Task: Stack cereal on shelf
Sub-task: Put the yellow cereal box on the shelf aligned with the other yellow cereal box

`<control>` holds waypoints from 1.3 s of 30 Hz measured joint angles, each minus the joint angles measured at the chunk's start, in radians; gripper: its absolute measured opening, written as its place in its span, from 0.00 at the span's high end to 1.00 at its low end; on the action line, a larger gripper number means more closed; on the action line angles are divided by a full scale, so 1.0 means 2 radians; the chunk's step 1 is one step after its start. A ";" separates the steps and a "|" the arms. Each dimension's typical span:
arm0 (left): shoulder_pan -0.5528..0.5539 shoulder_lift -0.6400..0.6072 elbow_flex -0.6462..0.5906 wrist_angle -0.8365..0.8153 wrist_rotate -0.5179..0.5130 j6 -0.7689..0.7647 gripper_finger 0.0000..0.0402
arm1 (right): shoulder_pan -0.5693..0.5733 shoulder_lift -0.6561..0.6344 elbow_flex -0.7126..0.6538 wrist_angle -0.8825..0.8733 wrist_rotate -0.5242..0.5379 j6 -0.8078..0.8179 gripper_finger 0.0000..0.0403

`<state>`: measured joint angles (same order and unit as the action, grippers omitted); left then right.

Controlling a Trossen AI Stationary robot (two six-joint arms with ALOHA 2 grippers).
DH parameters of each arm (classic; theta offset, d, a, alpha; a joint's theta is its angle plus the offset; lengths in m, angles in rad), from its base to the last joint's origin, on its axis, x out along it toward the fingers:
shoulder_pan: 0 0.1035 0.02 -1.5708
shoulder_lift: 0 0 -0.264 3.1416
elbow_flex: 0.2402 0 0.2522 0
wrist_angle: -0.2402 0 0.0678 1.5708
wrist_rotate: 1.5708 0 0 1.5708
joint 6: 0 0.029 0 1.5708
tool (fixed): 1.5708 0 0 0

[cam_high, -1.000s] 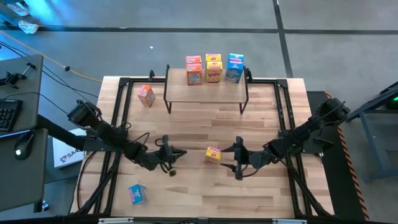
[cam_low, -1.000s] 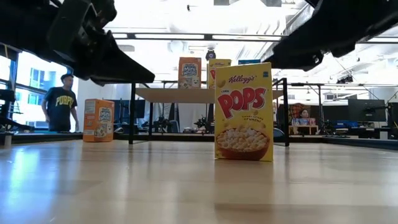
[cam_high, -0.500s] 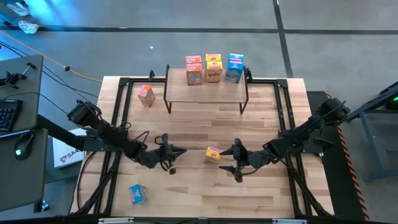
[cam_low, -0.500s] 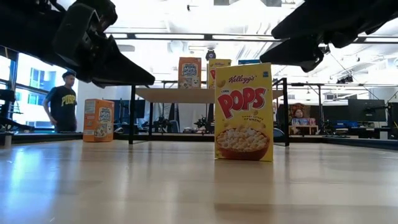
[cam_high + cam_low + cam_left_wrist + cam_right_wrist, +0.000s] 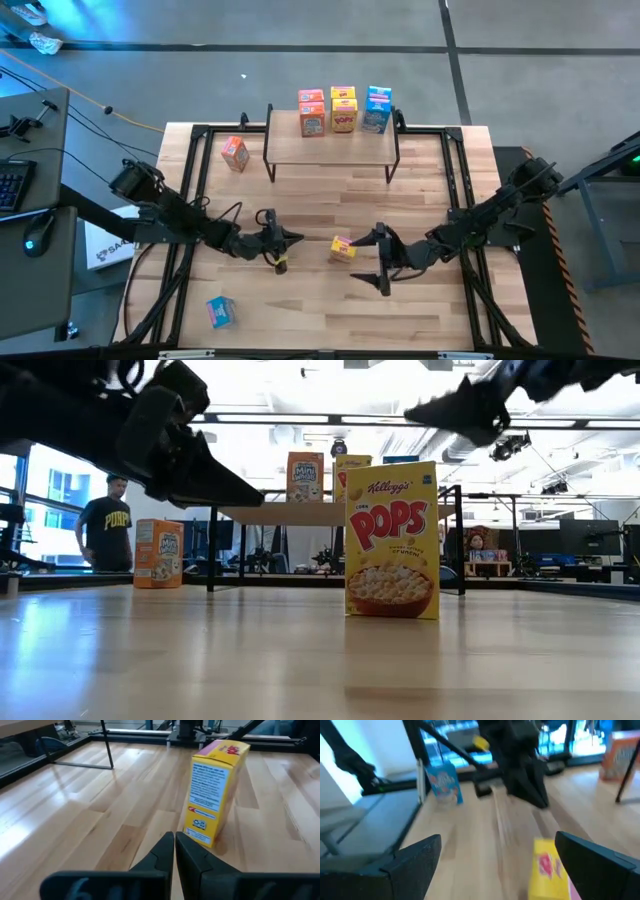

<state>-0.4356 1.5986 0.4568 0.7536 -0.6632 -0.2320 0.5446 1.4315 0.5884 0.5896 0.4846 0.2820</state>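
Now I'm on the pickup: my right tool (image 5: 378, 258) hangs spread wide beside the yellow box (image 5: 343, 248), not touching. Left tool (image 5: 283, 240) waits clenched opposite. Next I must straddle the box, squeeze, then carry it to the shelf (image 5: 330, 148).

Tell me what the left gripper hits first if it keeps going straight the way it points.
Most likely the yellow cereal box standing upright on the table: the left gripper, fingers shut, points at its lower side panel in the left wrist view. The aim looks slightly off-centre, so it might only clip the near edge.
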 joint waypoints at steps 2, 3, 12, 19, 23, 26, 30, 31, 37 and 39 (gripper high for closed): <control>0.010 0.000 0.000 0.000 0.013 0.004 0.98 | 0.004 0.000 0.000 0.026 0.008 -0.020 0.02; 0.013 0.000 0.000 0.000 0.017 0.004 0.98 | 0.006 0.000 0.000 0.036 0.013 -0.035 0.02; 0.051 0.000 -0.010 0.006 0.076 0.012 0.98 | -0.027 0.000 0.009 0.006 0.013 0.028 0.01; 0.076 0.000 -0.049 0.071 0.106 0.012 0.98 | -0.057 0.019 0.166 -0.350 -0.007 0.089 0.01; 0.082 0.000 -0.063 0.090 0.107 0.012 0.98 | -0.065 0.065 0.270 -0.499 -0.010 0.101 0.01; 0.084 0.000 -0.069 0.089 0.106 0.010 0.98 | -0.076 0.109 0.332 -0.589 -0.029 0.129 0.01; 0.084 0.000 -0.070 0.090 0.107 0.009 0.98 | -0.094 0.165 0.397 -0.689 -0.039 0.159 0.01; 0.084 0.000 -0.070 0.090 0.107 0.012 0.98 | -0.098 0.175 0.410 -0.706 -0.044 0.162 0.01; 0.084 0.000 -0.070 0.089 0.108 0.028 0.98 | -0.108 0.208 0.440 -0.721 -0.086 0.175 0.06; 0.084 0.000 -0.070 0.087 0.112 0.030 0.98 | -0.110 0.210 0.441 -0.723 -0.088 0.183 0.11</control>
<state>-0.2684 1.5990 0.3172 0.9280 -0.4393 -0.1730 0.3241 1.8515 1.4703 -0.8556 0.3085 0.6478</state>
